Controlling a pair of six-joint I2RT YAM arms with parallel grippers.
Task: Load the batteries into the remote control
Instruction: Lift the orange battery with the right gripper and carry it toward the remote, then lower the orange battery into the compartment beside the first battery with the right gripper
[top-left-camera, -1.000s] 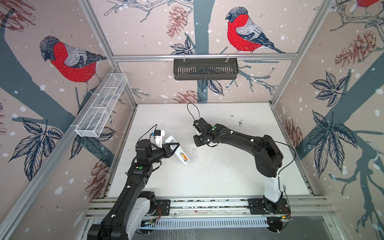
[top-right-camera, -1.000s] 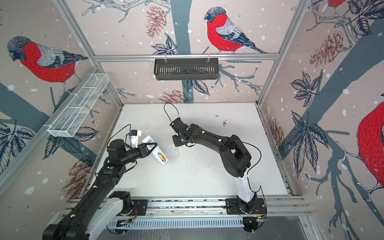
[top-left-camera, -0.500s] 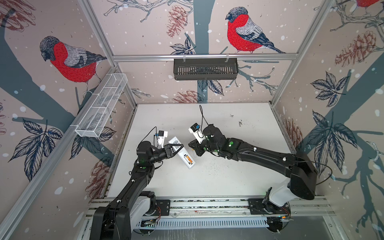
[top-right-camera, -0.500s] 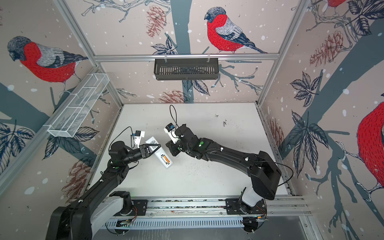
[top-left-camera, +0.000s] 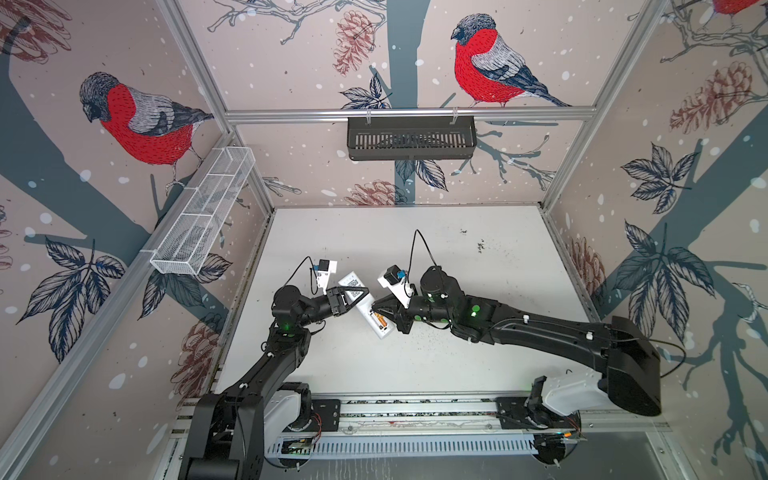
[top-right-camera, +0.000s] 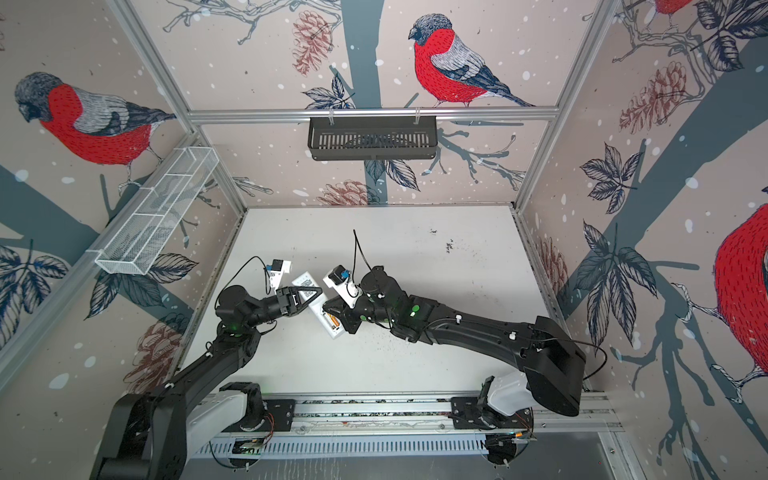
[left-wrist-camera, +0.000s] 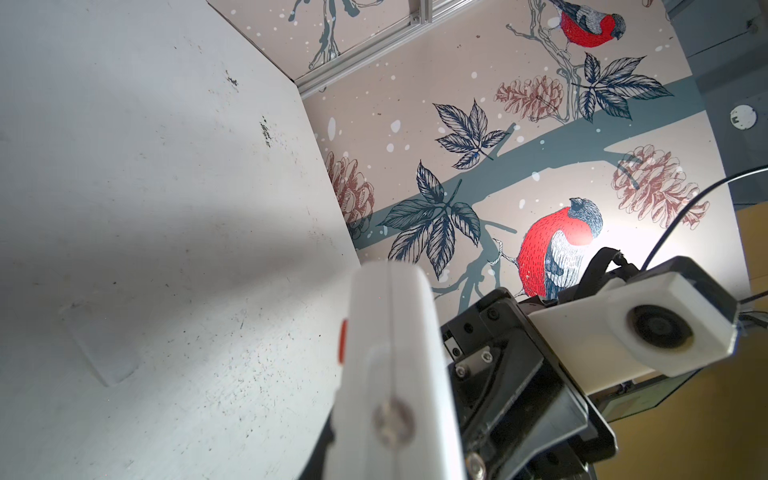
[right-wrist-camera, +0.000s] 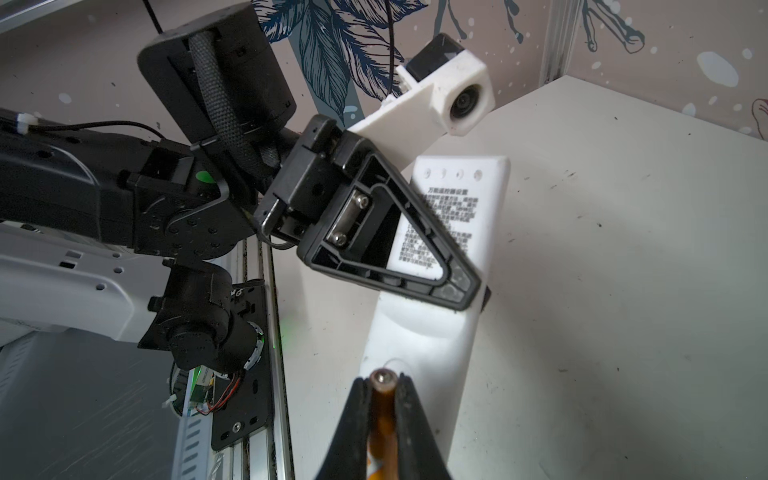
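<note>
Bird-patterned walls close in a white table (top-left-camera: 457, 257). Left of its middle, at about nine o'clock, the remote control (top-left-camera: 351, 279) sits back-up, running from eleven to five o'clock. We see the left gripper (top-left-camera: 362, 291) reaching in from eight o'clock, its jaws clamped on the remote's printed half, one finger above and one below. Our right gripper (right-wrist-camera: 380, 380) comes from three o'clock with its jaws pinched on a battery (right-wrist-camera: 380, 419), metal cap leading, just short of the recess at the five o'clock end. We judge the step to be seating this battery. Next it must be lined up lengthwise with its slot and pressed down while the left holds the remote steady. Only the right wrist view shows the pinched battery. In both top views the fingers cover it, though an orange patch (top-left-camera: 380, 321) shows in the recess, and we cannot tell whether that is a second battery already seated. The left wrist view alone gives the remote edge-on, with a red button (left-wrist-camera: 341, 340) on the face turned to the table.
</note>
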